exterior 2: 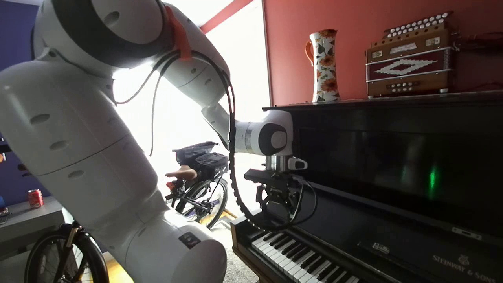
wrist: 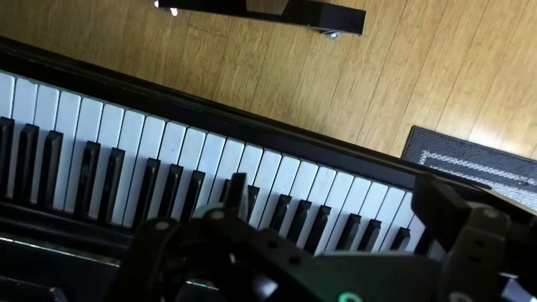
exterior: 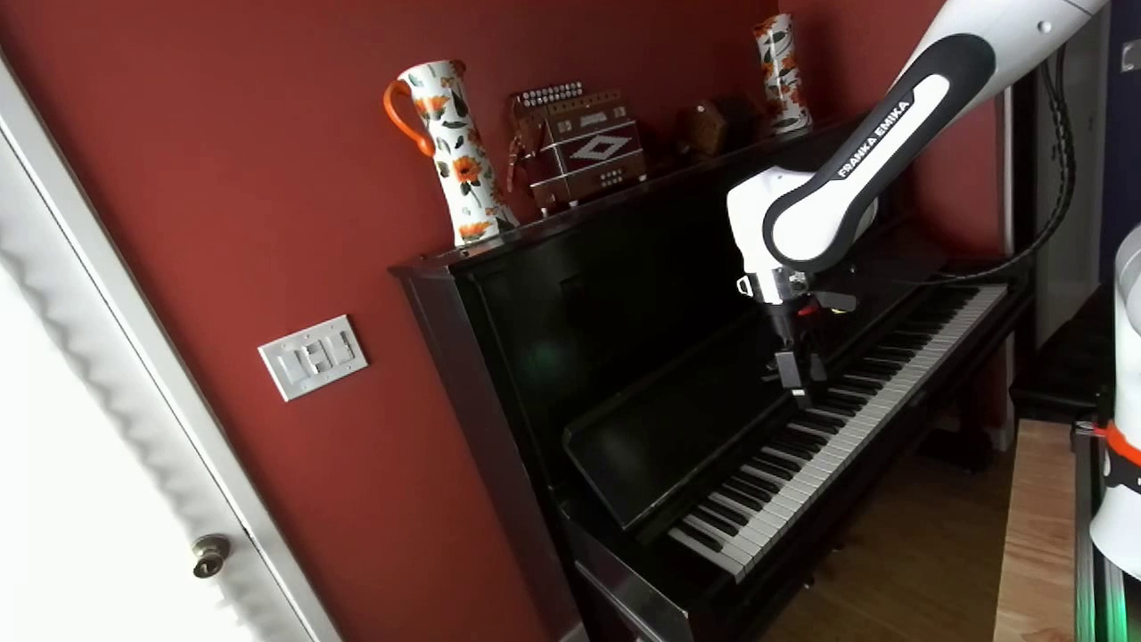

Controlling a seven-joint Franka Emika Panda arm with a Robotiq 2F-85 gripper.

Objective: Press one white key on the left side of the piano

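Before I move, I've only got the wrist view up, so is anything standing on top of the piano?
Observer: Yes, an accordion stands there with a pitcher beside it, in both exterior views.
Operator: Okay, and anything dangling near the end effector?
Observer: In an exterior view, a black cable droops from the arm and curls up by it.
Operator: Is it touching the keys, the end effector I mean?
Observer: It points down and seems to hang clear above them, though I can't judge how high.
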